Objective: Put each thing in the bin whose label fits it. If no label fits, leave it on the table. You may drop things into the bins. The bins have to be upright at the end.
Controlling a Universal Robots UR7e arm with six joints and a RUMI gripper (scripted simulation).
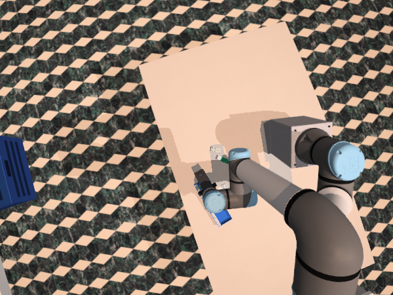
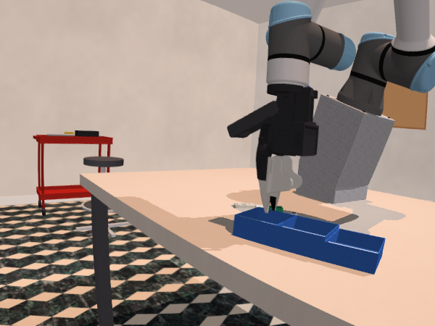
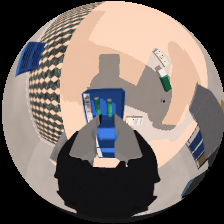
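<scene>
The blue bin (image 1: 224, 216) (image 2: 308, 247) (image 3: 119, 95) stands upright with three compartments in a row and a label strip along one long side. My gripper (image 2: 270, 211) (image 3: 107, 114) is slightly open and empty, its fingertips low over the end compartment. Two green pieces, one on the left (image 3: 97, 105) and one on the right (image 3: 109, 107), lie side by side in that compartment. A green piece with a white end (image 1: 224, 160) (image 2: 279, 209) (image 3: 165, 82) lies on the table. Beyond it lies a white piece (image 1: 215, 149) (image 2: 246, 205) (image 3: 160, 56). Another flat white piece (image 1: 223, 186) (image 3: 134, 120) lies beside the bin. The label text is unreadable.
The grey robot pedestal (image 1: 278, 141) (image 2: 344, 156) stands on the table (image 1: 209, 82) (image 2: 181, 181) on the far side of the small pieces. The bin is close to the table's long edge. A red cart (image 2: 72, 139) and a stool (image 2: 103, 161) stand away from the table.
</scene>
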